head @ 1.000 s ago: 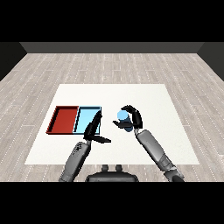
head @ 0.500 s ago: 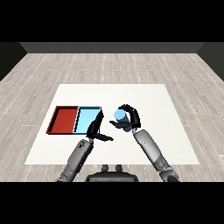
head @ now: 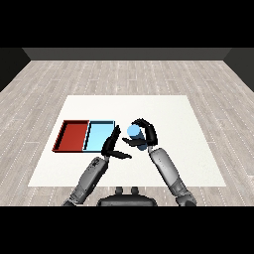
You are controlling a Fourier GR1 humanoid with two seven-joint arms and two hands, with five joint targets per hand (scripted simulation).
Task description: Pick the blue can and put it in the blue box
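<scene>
white table [head: 188, 114] | right hand [head: 147, 133] curled round blue can [head: 134, 132]; left hand [head: 112, 145] fingers straight, empty

blue can [head: 134, 132], red tray [head: 74, 136], light blue tray [head: 98, 136]

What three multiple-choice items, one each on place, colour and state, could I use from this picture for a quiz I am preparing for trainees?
1. Where is the blue can?
A. Inside the red tray
B. In the right robot hand, to the right of the light blue tray
C. Lying at the table's far edge

2. What colour is the tray nearest the can?
A. Light blue
B. Red
C. Green

3. How is the left robot hand?
A. Curled round the can
B. Out of view
C. Open, fingers straight

Key:
1 B: the right robot hand curls round the can, right of the light blue tray.
2 A: the red tray lies further left.
3 C: the left robot hand shows straight fingers and holds nothing.
</scene>
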